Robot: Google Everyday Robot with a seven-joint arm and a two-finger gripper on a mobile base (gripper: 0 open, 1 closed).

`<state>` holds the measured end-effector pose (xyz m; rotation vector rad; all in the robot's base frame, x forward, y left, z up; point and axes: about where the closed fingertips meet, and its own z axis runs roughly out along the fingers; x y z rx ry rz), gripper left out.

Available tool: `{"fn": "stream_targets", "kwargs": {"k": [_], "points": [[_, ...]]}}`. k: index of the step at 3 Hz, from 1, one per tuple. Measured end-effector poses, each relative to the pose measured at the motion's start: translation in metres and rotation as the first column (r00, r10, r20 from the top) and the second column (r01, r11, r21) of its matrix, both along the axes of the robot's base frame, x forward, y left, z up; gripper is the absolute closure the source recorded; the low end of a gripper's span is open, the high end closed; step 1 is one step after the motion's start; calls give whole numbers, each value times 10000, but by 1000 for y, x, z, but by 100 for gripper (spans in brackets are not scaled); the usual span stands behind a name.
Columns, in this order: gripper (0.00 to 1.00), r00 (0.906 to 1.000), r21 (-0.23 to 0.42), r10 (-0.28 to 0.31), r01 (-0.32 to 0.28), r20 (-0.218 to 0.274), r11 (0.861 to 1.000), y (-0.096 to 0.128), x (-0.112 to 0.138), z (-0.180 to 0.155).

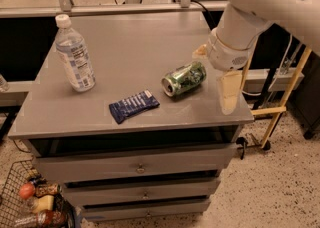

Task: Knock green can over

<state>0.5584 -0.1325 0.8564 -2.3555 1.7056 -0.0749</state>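
Observation:
The green can (pixel 184 78) lies on its side on the grey table top (pixel 125 37), right of centre, with its silver top facing front-left. My gripper (pixel 215 74) hangs just to the right of the can, near the table's right edge, and is open and empty. One pale finger (pixel 229 91) points down over the front right corner. The other finger (pixel 200 51) shows behind the can. The gripper is a little apart from the can.
A clear water bottle (pixel 74 54) with a white cap stands at the table's left. A flat dark blue snack wrapper (pixel 133 105) lies near the front edge, left of the can. Drawers (pixel 140 167) sit below the top. A wire basket (pixel 30 202) stands on the floor at the left.

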Motion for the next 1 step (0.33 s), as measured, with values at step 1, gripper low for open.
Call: {"fn": "stream_targets", "kwargs": {"k": [1], "points": [[0, 9967, 137, -789, 787, 192, 9968, -19, -6, 16]]}}
